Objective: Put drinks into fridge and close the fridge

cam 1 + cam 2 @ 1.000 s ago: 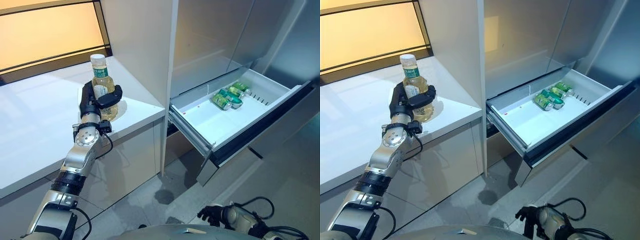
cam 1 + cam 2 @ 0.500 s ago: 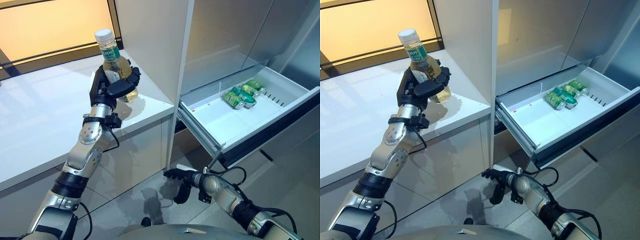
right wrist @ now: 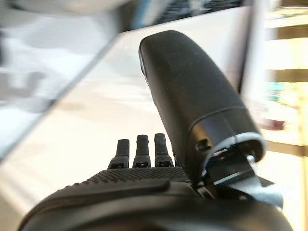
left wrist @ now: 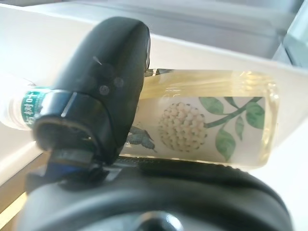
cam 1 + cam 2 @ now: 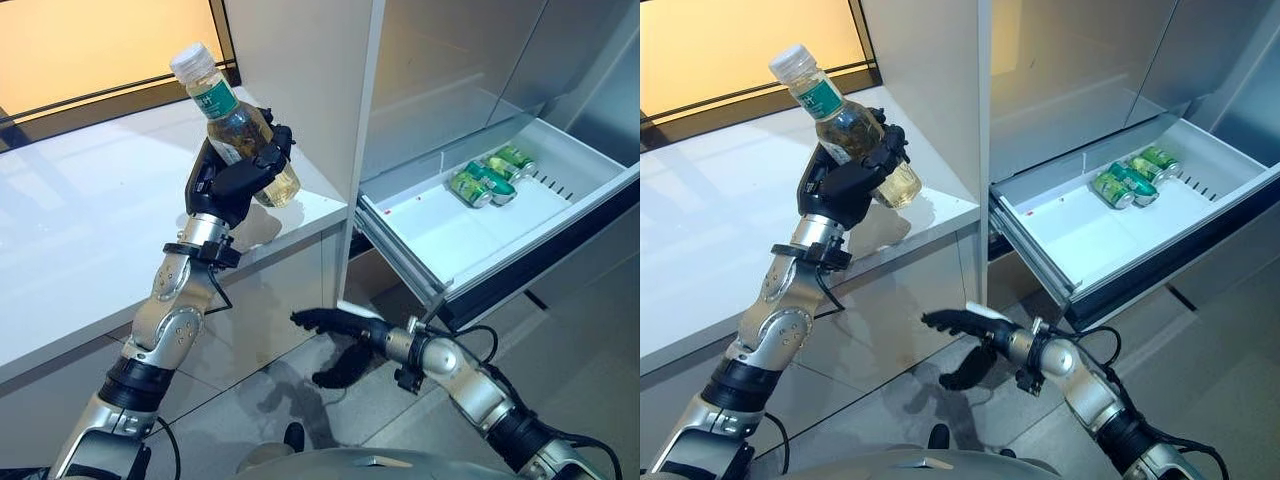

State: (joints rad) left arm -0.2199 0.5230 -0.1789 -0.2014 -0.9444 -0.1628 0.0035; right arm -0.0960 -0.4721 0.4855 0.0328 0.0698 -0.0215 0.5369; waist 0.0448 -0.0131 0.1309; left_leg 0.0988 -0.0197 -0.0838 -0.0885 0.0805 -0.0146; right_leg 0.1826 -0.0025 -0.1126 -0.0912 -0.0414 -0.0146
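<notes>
Raised since the earlier frames, the bottle (image 5: pixel 238 128) is now clear of the counter (image 5: pixel 80 240) at the upper left of the frame, tilted with its cap to the upper left. Fingers and thumb of the left hand (image 5: pixel 232 178) are curled round the bottle's lower body; in the wrist view the thumb crosses the label and the bottle lies across the palm. The right hand (image 5: pixel 335 326) has come up to lower centre, fingers straight and spread, holding nothing.

To the right, the fridge drawer (image 5: pixel 585 185) stands pulled out, with green cans (image 5: pixel 484 182) lying at its far end and bare floor nearer the front.

Judgement: the step in hand is the handover from the left hand to the right. The grip should be kept firm until the right hand has hold of the bottle.
</notes>
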